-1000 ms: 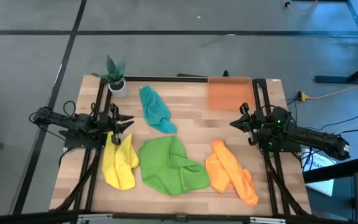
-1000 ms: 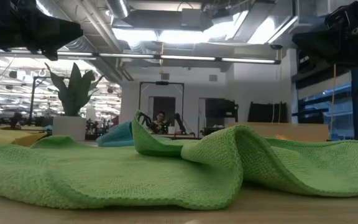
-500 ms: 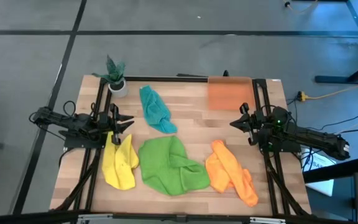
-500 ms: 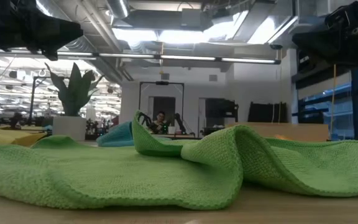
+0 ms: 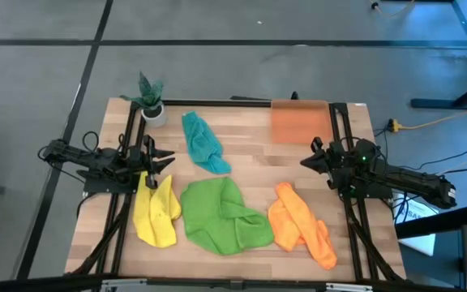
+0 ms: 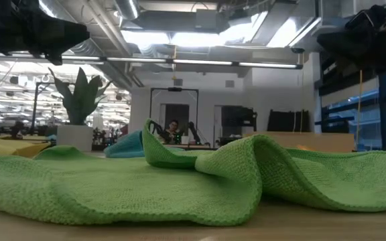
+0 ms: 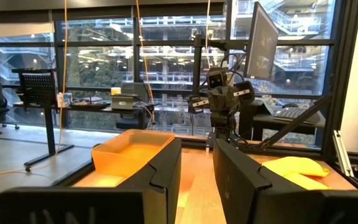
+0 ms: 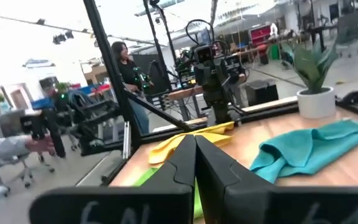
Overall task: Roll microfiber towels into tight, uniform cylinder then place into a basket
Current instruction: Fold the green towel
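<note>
We see the orange towel [image 5: 301, 225] lying lengthwise along the desk [image 5: 250, 146], just front of the closed, empty right pincer [image 5: 305, 161]. Left pincer [image 5: 169, 160] gapes empty above the yellow towel [image 5: 156, 212].

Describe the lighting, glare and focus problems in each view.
Low view: bright ceiling lights glare, arms are dark silhouettes, the green towel up close fills the foreground. Left wrist view: daylit windows backlight the scene. Right wrist view: washed-out background, soft near fingers. High view: evenly lit.

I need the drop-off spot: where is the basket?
In the high view the basket sits at the table's far right corner, beyond the orange towel, near the right gripper.
</note>
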Robot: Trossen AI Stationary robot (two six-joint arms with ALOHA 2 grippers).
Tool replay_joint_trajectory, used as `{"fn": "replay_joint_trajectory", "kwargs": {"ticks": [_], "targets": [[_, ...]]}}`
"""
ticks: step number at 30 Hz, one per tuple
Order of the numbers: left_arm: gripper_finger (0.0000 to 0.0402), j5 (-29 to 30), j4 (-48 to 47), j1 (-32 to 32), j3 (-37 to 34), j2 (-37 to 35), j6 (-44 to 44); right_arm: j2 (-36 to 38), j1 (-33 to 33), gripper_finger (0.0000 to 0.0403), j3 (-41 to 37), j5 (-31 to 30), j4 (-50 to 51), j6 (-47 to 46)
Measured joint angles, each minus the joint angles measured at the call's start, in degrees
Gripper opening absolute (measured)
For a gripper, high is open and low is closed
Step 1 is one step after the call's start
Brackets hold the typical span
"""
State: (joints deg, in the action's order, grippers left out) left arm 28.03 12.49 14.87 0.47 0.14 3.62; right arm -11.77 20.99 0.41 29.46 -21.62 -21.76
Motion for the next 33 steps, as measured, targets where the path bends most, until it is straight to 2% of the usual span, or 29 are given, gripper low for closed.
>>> {"fn": "replay_joint_trajectory", "kwargs": {"ticks": [10, 14, 17, 19, 23, 27, 29, 33], "targets": [[0.0085, 0.02, 1.67, 0.0, 0.0, 0.02, 0.02, 0.0, 0.02, 0.001, 0.0, -2.3, -0.61, -0.46], [0.0085, 2.86, 9.85, -0.02, -0.02, 0.02, -0.29, 0.0, 0.02, 0.001, 0.01, -5.88, -1.81, 2.22], [0.0085, 2.91, 17.75, 0.0, 0.49, 0.02, -0.3, 0.0, 0.02, 0.001, 0.0, -7.4, -3.2, 3.2], [0.0084, 2.91, 18.18, -0.01, 2.73, 0.02, -0.11, 0.0, 0.04, 0.001, 0.0, -7.42, -4.88, 4.29], [0.0073, 2.89, 7.95, -0.02, 10.57, 1.8, 1.34, 0.02, 0.04, 0.0009, 0.13, -9.63, -9.23, 5.62], [0.005, 2.88, -3.98, 0.0, 20.06, 7.28, 0.74, 0.0, 0.04, 0.0009, 4.16, -9.14, -7.03, 5.82], [0.0041, 2.87, -7.29, 0.0, 23.91, 10.65, -0.51, 0.02, 0.04, 0.0009, 7.86, -8.41, -1.31, 7.05], [0.0027, 2.83, -14.71, 0.41, 30.4, 17.08, -5.16, -1.84, 0.02, 0.0004, 18.47, -8.43, 18.93, 10.25]]}}
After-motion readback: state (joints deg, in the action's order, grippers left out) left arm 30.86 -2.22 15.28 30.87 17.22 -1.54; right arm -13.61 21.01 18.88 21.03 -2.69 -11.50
